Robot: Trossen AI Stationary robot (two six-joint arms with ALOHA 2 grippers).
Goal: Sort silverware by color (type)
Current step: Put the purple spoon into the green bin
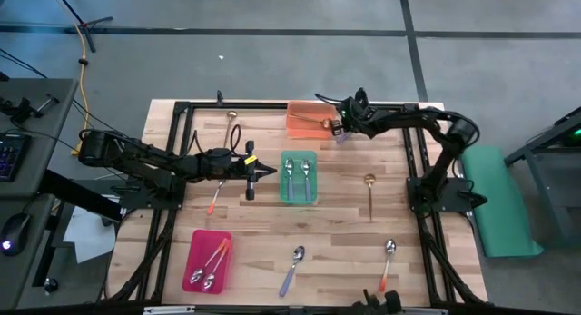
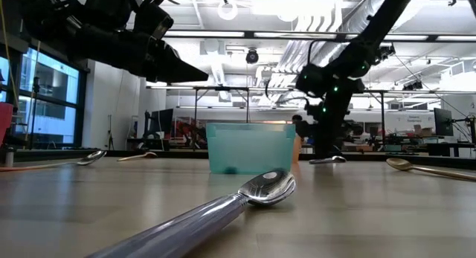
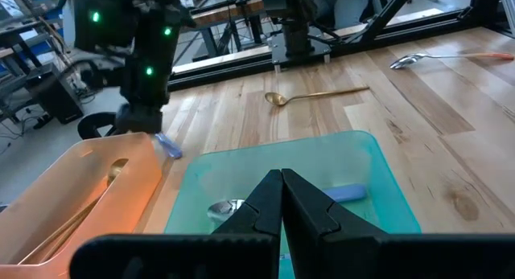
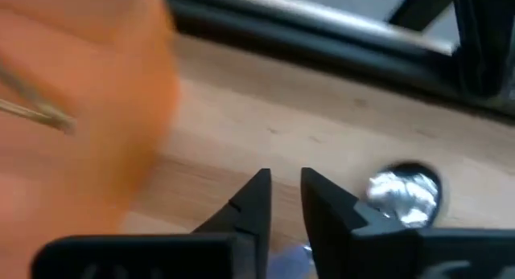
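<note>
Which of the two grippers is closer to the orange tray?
The right gripper, just beside the orange tray. The left gripper hovers farther off, next to the green tray.

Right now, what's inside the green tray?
The green tray holds two spoons with purple-blue handles. In the left wrist view, the left gripper covers most of them.

The left tool [image 3: 282, 200], tips pressed together, hangs beside the green tray [image 3: 378, 182], orange tray [image 3: 72, 190] alongside.

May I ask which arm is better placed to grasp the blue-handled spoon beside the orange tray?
Right. The right gripper hangs over that spoon; the left gripper, shut, sits farther off by the green tray.
</note>
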